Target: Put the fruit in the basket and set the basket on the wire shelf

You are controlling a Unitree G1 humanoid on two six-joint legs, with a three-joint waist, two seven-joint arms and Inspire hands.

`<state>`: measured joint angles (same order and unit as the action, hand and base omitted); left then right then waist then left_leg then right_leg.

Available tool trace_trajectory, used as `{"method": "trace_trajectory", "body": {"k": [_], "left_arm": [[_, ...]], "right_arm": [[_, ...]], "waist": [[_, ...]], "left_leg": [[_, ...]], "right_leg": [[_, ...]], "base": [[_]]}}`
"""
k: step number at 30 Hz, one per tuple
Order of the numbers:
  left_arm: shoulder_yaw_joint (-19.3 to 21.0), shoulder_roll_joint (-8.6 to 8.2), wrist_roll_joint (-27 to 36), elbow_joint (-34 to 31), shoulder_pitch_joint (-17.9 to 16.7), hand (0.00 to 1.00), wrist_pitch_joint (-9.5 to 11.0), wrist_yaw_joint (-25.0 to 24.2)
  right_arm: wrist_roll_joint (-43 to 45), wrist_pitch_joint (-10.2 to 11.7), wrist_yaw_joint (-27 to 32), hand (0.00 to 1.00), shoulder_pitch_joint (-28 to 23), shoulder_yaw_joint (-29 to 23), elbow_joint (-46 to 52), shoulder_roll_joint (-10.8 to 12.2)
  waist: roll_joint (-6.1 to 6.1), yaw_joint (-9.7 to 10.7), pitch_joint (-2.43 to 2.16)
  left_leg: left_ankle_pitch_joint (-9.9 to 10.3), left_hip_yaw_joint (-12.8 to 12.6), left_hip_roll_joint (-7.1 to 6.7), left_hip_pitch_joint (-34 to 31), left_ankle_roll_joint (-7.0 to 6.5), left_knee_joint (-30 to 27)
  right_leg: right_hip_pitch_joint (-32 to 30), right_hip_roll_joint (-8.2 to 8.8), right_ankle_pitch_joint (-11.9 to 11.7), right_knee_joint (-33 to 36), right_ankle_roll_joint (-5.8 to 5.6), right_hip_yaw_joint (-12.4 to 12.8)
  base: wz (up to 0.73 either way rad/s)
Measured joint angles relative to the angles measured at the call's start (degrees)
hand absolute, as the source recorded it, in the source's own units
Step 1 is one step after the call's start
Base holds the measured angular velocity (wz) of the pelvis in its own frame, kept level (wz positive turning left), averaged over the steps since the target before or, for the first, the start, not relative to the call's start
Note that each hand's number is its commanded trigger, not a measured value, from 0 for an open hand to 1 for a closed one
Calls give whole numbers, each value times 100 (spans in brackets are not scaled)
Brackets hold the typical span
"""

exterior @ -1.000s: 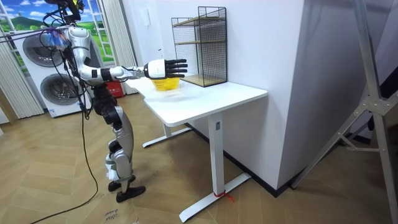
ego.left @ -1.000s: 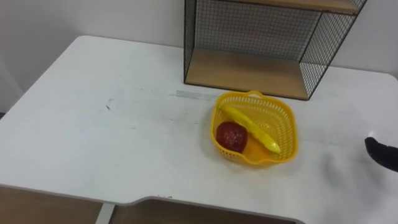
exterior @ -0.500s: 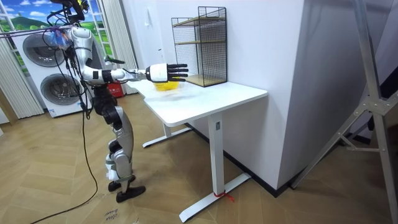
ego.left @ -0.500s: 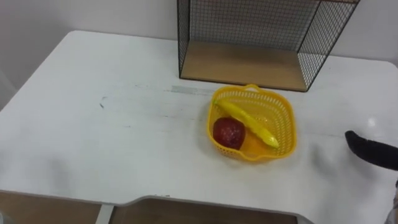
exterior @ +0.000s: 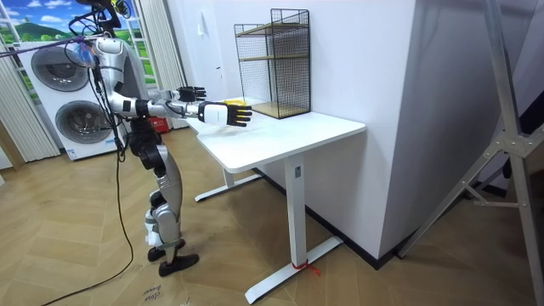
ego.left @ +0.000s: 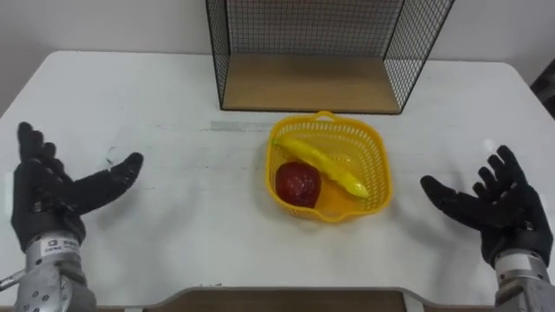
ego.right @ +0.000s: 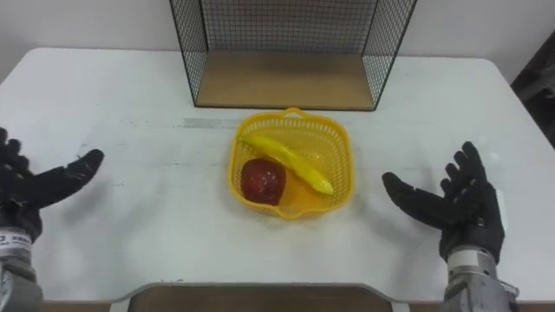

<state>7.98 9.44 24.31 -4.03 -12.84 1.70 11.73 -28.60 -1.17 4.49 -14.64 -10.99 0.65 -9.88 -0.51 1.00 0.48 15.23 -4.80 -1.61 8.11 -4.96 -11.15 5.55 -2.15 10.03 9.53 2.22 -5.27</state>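
Observation:
A yellow plastic basket [ego.left: 375,161] stands on the white table [ego.left: 173,234], just in front of the black wire shelf [ego.left: 227,54]. Inside the basket lie a red apple [ego.left: 297,183] and a yellow banana [ego.left: 323,165]. My left hand [ego.left: 48,201] hovers open over the table's left part, well apart from the basket. To the basket's right my right hand [ego.left: 496,208] is open too, palm turned inward, a short gap from the rim. In the room view I stand at the table's long front side with both arms stretched out over it.
The wire shelf has a wooden bottom board [ego.left: 308,85] at table level, open toward me. A second wooden board [exterior: 257,29] sits higher up. The table's front edge [ego.left: 286,292] runs close below my hands.
The view has shifted, so the basket and shelf now sit centred. My left hand has come up on the left, and my right hand has come further in on the right.

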Motion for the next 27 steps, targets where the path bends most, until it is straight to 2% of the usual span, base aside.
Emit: {"method": "trace_trajectory", "body": {"k": [6,11,16,27], "left_arm": [[-225,-47,146,210,97,0,-143,-696],[-393,-223,286,309,107,0,-144,-1088],[-607,-242,303,346,156,0,-144,-1251],[-887,-251,316,540,215,0,-158,-1271]], "right_arm": [[-519,1,-515,0,58,305,-228,46],[-786,3,-744,0,59,340,-257,133],[-810,37,-891,0,79,604,-254,169],[-772,37,-1150,0,349,996,-254,189]], "waist": [[3,59,-3],[10,57,-10],[41,64,-20],[123,71,-3]], "left_leg": [[0,-79,5,-59,0,-10],[0,-125,18,-46,0,-13],[0,-132,29,-42,0,-16],[0,-160,57,-65,0,-22]], "right_leg": [[-89,-10,-1,26,0,89],[-87,-22,-24,35,-1,110],[-88,-31,-49,30,5,108],[-161,-60,-66,110,19,141]], "base": [[-7],[-2],[0],[-1]]}}
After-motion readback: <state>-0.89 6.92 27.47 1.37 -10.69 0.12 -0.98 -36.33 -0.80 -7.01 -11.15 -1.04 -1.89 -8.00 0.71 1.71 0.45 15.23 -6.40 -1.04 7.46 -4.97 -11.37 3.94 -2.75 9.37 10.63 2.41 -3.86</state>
